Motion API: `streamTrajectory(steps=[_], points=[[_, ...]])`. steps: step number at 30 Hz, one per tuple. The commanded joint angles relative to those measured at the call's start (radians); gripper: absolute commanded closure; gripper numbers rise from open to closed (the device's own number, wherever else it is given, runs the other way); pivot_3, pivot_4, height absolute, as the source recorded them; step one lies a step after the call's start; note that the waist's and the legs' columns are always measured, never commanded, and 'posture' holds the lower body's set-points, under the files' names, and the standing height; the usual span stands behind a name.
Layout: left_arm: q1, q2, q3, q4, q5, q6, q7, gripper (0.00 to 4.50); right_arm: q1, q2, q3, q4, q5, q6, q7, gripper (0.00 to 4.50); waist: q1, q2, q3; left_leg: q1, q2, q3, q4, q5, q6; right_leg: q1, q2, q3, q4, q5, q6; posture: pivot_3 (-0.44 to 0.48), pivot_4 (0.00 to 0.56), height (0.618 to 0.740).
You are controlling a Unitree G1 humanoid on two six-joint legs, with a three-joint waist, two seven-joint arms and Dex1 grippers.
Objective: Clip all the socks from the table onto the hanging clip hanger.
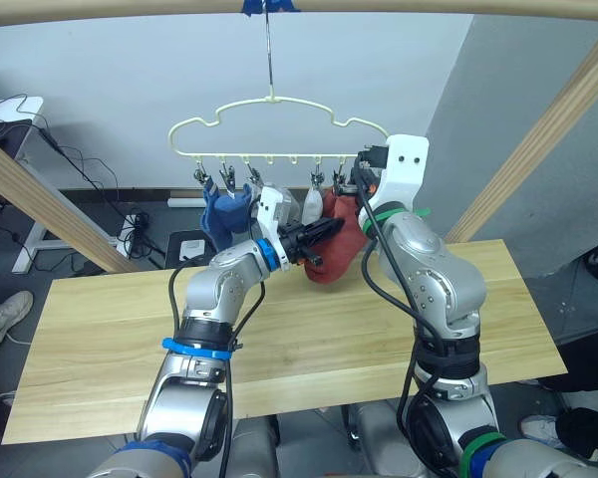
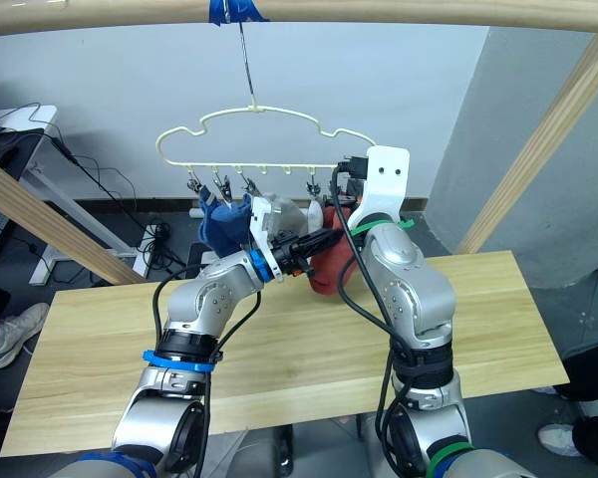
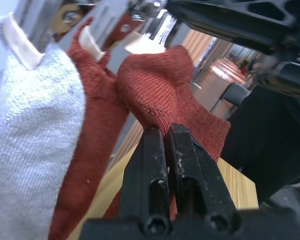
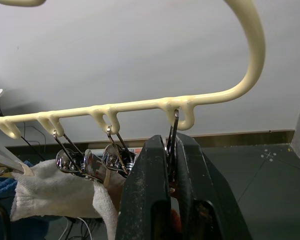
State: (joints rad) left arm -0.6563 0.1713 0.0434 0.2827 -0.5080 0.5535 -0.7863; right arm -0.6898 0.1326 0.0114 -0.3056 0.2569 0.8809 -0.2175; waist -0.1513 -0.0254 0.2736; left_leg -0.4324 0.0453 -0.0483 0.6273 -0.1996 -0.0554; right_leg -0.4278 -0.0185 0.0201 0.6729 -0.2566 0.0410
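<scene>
Table (image 1: 130, 339): long pale plank top in front of the robot, both arms raised above its far half; no socks seen lying on it.
Pole frame (image 1: 399, 8): round wooden bar across the top with slanted legs at either side; blue tape (image 1: 267, 6) marks where the hook sits.
Clip hanger (image 1: 279, 102): pale-yellow wire, cloud outline, hung by its metal hook from the bar, a row of metal clips beneath.
Blue socks (image 1: 224, 212): hanging from clips at the robot's left end of the row.
Grey sock (image 3: 35, 125): clipped at its top edge, hanging just beside a red one.
Clipped red sock (image 3: 92, 130): held by a clip, between the grey sock and the loose red sock.
Loose red sock (image 1: 337, 249): raised under the right end of the row, its upper edge close to the clips; its own clip attachment cannot be confirmed.
Left gripper (image 1: 324, 231): fingers clenched on a fold of the loose red sock, pinched near its edge.
Right gripper (image 4: 172, 150): fingers pressed tight on the end clip (image 4: 173, 132), which hangs from the last loop of the hanger.
</scene>
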Motion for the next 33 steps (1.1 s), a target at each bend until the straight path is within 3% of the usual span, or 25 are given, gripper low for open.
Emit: streamTrajectory(steps=[1, 9, 19, 33], points=[[-0.009, -0.003, 0.02, -0.023, -0.023, 0.005, 0.003, 4.44, -0.044, 0.035, 0.023, -0.071, 0.012, -0.016, 0.018, 4.5, -0.002, 0.0, 0.0, 0.0, 0.0, 0.0, 0.0, 0.0, 0.0, 0.0, 0.0, 0.0, 0.0, 0.0, 0.0, -0.261, 0.264, 0.74], [-0.005, -0.008, 0.033, -0.032, -0.045, 0.06, 0.012, 4.44, -0.044, 0.026, 0.027, -0.066, 0.003, -0.032, 0.026, 4.5, -0.01, 0.0, 0.0, 0.0, 0.0, 0.0, 0.0, 0.0, 0.0, 0.0, 0.0, 0.0, 0.0, 0.0, 0.0, -0.256, 0.264, 0.74], [-0.017, -0.04, 0.046, -0.011, -0.03, 0.099, 0.127, 4.44, -0.051, 0.025, 0.03, -0.067, -0.003, -0.043, 0.038, 4.5, -0.014, 0.0, 0.0, 0.0, 0.0, 0.0, 0.0, 0.0, 0.0, 0.0, 0.0, 0.0, 0.0, 0.0, 0.0, -0.254, 0.262, 0.74], [-0.046, -0.081, 0.105, -0.078, -0.133, 0.179, 0.174, 4.44, -0.036, 0.024, 0.044, -0.065, -0.008, -0.045, 0.043, 4.5, -0.015, 0.0, 0.0, 0.0, 0.0, 0.0, 0.0, 0.0, 0.0, 0.0, 0.0, 0.0, 0.0, 0.0, 0.0, -0.252, 0.263, 0.74]])
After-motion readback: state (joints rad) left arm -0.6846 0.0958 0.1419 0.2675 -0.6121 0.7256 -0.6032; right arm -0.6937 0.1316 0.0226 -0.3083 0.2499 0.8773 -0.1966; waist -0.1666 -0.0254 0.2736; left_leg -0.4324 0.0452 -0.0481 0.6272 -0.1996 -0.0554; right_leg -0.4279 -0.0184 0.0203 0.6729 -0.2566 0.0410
